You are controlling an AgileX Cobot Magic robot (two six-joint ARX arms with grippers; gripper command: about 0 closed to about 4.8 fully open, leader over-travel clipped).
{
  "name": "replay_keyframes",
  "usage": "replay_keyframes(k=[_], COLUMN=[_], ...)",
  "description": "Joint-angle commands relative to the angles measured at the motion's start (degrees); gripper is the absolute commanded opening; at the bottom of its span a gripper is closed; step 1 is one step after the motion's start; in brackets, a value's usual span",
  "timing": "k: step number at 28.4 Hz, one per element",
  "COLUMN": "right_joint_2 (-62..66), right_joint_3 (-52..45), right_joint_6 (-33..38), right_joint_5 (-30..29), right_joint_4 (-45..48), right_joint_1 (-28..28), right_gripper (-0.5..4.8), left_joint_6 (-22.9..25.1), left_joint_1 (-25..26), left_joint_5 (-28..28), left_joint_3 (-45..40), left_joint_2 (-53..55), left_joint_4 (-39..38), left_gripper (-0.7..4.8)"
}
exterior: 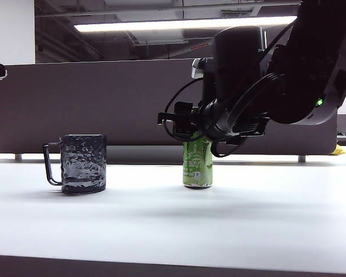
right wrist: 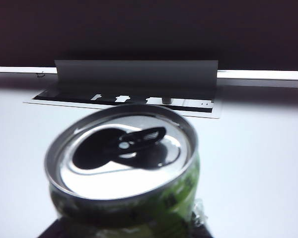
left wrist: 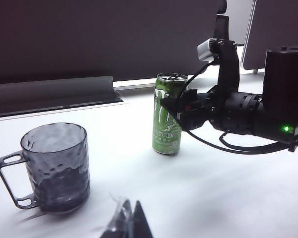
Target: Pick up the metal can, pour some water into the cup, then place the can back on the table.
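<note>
Tall slim bright-green metal can (exterior: 198, 165), whitish claw logo, silver rim, tab opening showing, upright on wide white surface (exterior: 173, 225), well right of short dark dimpled translucent mug (exterior: 81, 164). Right tool (left wrist: 176, 113) at can's upper body, grip impossible to tell. Left tool (left wrist: 128, 223) raised, left of mug, seemingly pinched together. Dark grey divider panel (exterior: 104, 98) behind, ceiling strip light (exterior: 184, 25) overhead.
</note>
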Motion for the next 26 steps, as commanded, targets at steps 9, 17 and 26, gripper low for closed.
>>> replay_keyframes(k=[9, 17, 26], right_joint_2=[-0.22, -0.2, -0.2], right_joint_3=[0.13, 0.15, 1.7], right_joint_6=[0.13, 0.13, 0.15], right_joint_5=[-0.04, -1.66, -12.9], right_joint_4=[0.96, 0.98, 0.17], right_joint_1=[-0.57, -1.88, -5.53], right_gripper=[3.59, 4.47, 4.77], left_joint_6=[-0.15, -0.15, -0.15], left_joint_1=[0.02, 0.02, 0.02], left_joint_5=[0.0, 0.0, 0.0], left_joint_3=[0.07, 0.07, 0.07], left_joint_2=[0.04, 0.04, 0.04], left_joint_4=[0.72, 0.72, 0.72], left_gripper=[-0.05, -0.05, -0.05])
